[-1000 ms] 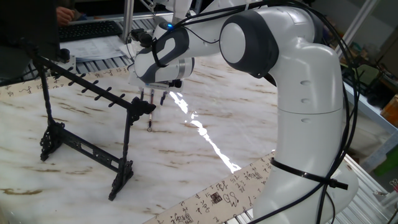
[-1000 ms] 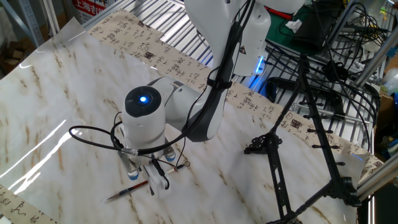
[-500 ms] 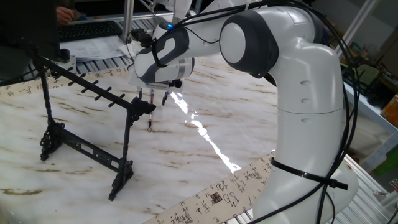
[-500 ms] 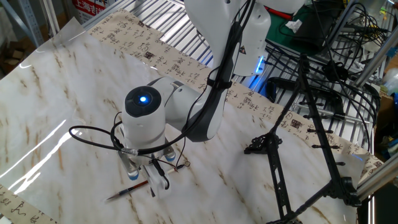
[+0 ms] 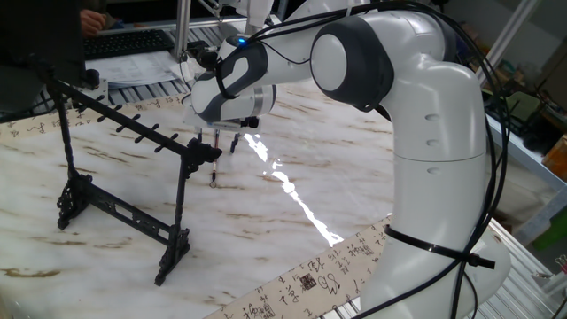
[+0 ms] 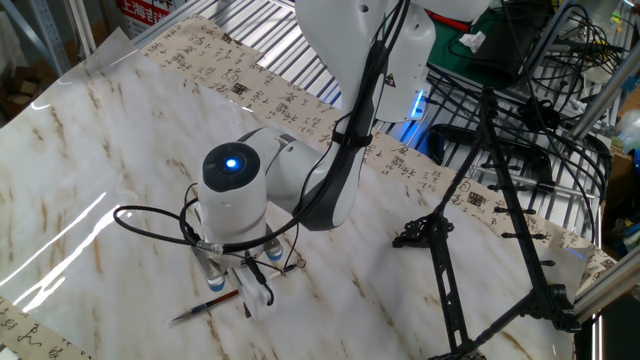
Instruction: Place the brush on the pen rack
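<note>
Marble tabletop (image 6: 90, 150) bears the brush (image 6: 205, 306), pincer (image 6: 231, 281) seemingly open above

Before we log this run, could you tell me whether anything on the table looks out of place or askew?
Only the brush is out of place: it lies flat on the marble table under the pincer, not on the pen rack, which stands upright. Nothing looks spilled or damaged.

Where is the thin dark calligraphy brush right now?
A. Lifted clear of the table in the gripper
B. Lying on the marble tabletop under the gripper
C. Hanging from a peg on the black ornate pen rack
B: the thin dark calligraphy brush lies flat on the marble tabletop below the gripper, and no brush hangs on the black ornate pen rack.
</note>
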Robot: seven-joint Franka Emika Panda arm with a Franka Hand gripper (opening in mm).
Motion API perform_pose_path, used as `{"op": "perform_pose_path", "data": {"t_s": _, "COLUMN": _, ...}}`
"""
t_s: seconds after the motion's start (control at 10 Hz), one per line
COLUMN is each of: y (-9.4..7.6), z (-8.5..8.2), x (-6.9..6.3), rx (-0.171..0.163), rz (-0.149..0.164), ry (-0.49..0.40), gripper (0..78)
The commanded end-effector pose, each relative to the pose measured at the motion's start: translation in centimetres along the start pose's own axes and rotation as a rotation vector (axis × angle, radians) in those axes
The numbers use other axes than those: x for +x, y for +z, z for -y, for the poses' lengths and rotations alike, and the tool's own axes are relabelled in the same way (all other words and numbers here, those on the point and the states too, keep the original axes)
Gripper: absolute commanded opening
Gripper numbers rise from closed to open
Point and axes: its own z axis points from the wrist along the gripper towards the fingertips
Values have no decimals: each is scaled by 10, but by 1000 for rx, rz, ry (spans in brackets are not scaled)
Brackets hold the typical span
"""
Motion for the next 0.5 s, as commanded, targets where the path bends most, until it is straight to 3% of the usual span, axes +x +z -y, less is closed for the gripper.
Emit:
{"op": "perform_pose_path", "data": {"t_s": 0.1, "y": -1, "z": 0, "x": -1, "rx": 5, "rz": 6, "ry": -6, "gripper": 774}}
{"op": "perform_pose_path", "data": {"t_s": 0.5, "y": -2, "z": -2, "x": 0, "rx": 19, "rz": 13, "ry": -9, "gripper": 774}}
